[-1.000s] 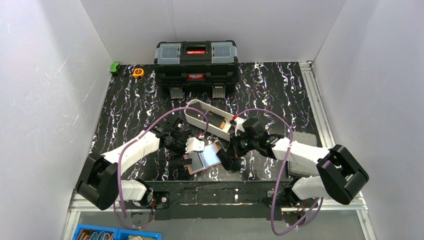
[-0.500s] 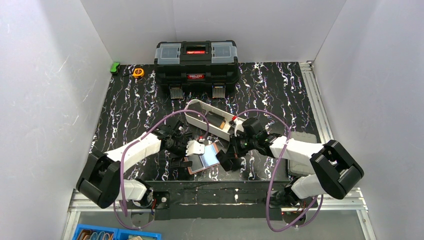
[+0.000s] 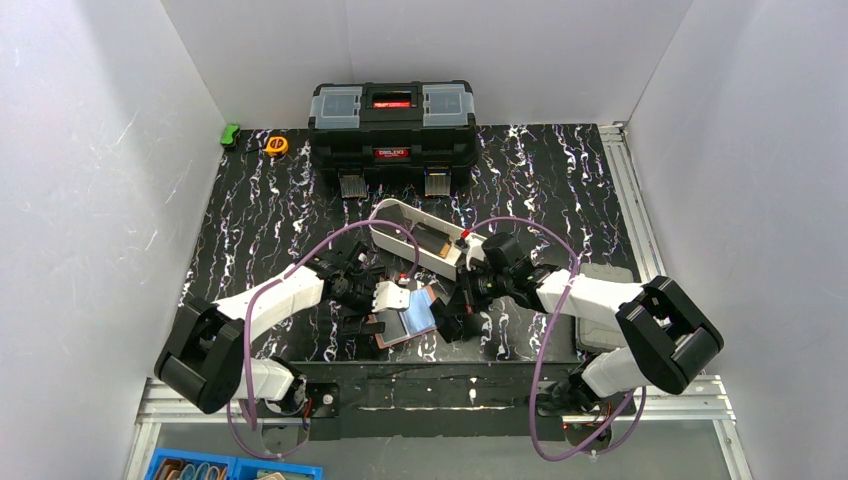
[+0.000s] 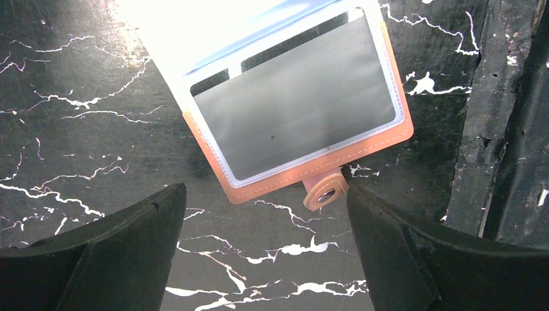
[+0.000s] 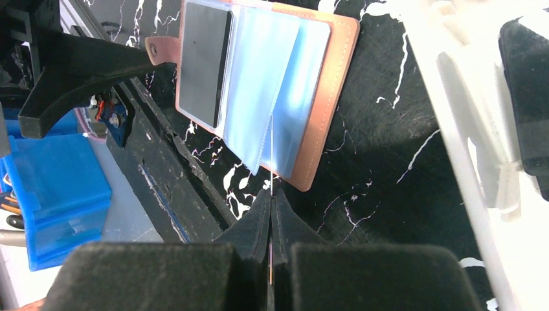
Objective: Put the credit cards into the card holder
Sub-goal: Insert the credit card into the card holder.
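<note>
Wallet (image 5: pixel 259 84) is lying open and flat on the counter (image 3: pixel 270 210), close to the near edge, right between the two arms and just on the near side of the white tray (image 3: pixel 392 214). It has a tan-pink leather border, and clear plastic sleeves are fanned up in the middle. There's a dark grey window pocket (image 4: pixel 298 110) on the side with the snap tab (image 4: pixel 325 191)

Left hand (image 4: pixel 262 194) is spread wide, with nothing in it and not touching anything I can see. It hangs over the tab end of the wallet, and in its wrist view the tab sits between the two fingers

Right hand (image 5: pixel 271 201) is pinched fully together on a card (image 5: pixel 272 159). From its own camera the card is edge-on, so it's just a thin pale line poking out past the fingertips. Its far end reaches the sleeves on the half away from the tab. Can't tell if it's actually in a slot or only against the plastic

Tray has a dark blocky thing (image 5: pixel 527 97) in it. Black toolbox (image 3: pixel 392 125) sits at the far side of the counter, well apart from all this
</note>
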`<action>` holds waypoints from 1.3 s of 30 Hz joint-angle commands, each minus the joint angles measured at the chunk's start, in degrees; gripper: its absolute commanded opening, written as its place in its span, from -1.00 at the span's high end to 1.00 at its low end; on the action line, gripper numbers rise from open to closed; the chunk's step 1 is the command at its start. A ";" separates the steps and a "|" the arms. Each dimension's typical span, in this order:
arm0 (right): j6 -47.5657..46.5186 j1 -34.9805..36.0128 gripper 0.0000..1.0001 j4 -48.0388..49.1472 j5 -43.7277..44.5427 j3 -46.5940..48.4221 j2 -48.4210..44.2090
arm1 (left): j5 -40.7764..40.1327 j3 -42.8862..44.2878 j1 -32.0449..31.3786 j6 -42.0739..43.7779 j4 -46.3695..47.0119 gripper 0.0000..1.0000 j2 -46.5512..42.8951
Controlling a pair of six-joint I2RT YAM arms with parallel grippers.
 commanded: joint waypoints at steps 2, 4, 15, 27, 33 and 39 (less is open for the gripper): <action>0.37 -0.10 0.97 2.15 -2.03 2.08 -1.61 | 0.45 0.17 -0.22 -0.15 -0.01 -0.88 -0.66; 0.41 -0.11 0.97 2.07 -2.30 2.58 -1.62 | 0.21 0.06 -0.22 -0.50 0.38 -0.89 -0.91; 2.73 1.83 0.97 5.78 -4.78 8.03 5.31 | 1.42 2.50 0.66 -4.76 -0.66 -0.86 -4.28; 3.83 4.29 0.97 7.12 -5.33 13.06 14.30 | 4.26 4.53 5.65 -6.85 -3.47 -0.73 -5.88; 4.33 5.53 0.97 7.10 -4.41 14.33 13.67 | 4.99 4.31 6.58 -6.44 -4.07 -0.71 -5.74; 4.12 6.95 0.97 5.93 -4.07 14.83 15.07 | 5.08 4.43 7.22 -6.41 -4.16 -0.71 -5.95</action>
